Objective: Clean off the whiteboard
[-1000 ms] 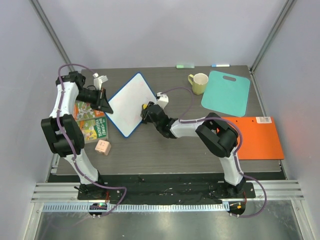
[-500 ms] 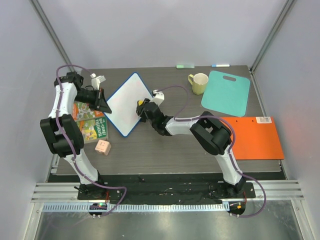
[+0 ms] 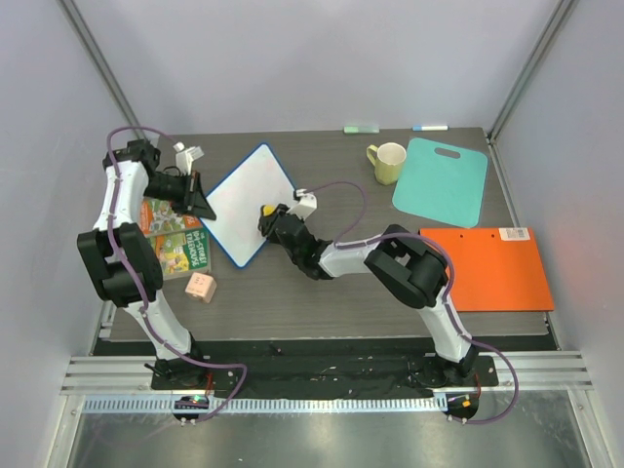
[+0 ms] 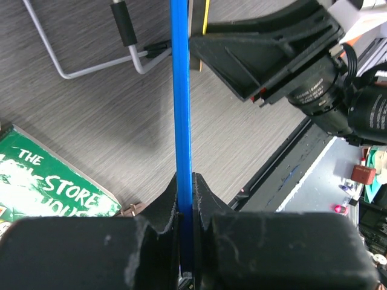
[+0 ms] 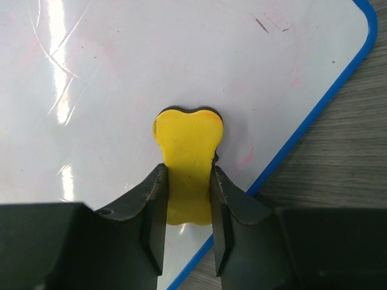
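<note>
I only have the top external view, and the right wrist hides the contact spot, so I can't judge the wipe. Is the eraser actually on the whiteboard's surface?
Observer: Yes. In the right wrist view the right gripper holds a yellow eraser, and its far end appears pressed flat against the white face of the whiteboard.
Operator: Any marks showing close to it?
Observer: A faint pink smear lies just right of the eraser, inside the blue rim. A few small dark marks sit farther up, near the board's rounded corner.
</note>
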